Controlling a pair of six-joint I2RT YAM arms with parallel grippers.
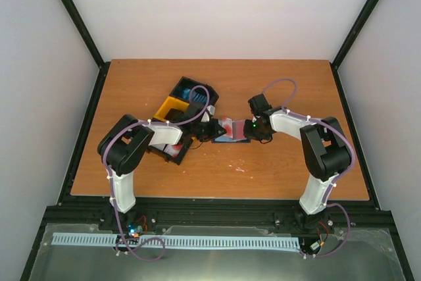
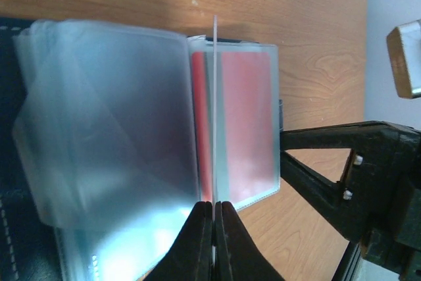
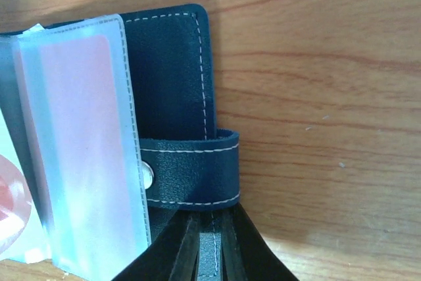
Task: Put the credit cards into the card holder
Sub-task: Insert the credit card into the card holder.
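The card holder (image 1: 231, 129) lies open on the table between my two grippers, its frosted plastic sleeves fanned out. In the left wrist view my left gripper (image 2: 215, 205) is shut on a thin credit card (image 2: 215, 97), seen edge-on and standing among the sleeves (image 2: 105, 116). Next to it, a red card (image 2: 247, 123) sits inside a sleeve. My right gripper (image 3: 212, 218) is shut on the edge of the holder's navy cover (image 3: 171, 77), just below its snap strap (image 3: 191, 169). In the top view, my left gripper (image 1: 212, 129) and right gripper (image 1: 253, 131) flank the holder.
A black-and-yellow tray (image 1: 172, 108) stands left of the holder, partly under my left arm. It holds blue cards (image 1: 187, 91) at the back and a white-and-red card (image 1: 172, 151) at the front. The right gripper's black body (image 2: 355, 169) is close beside the holder.
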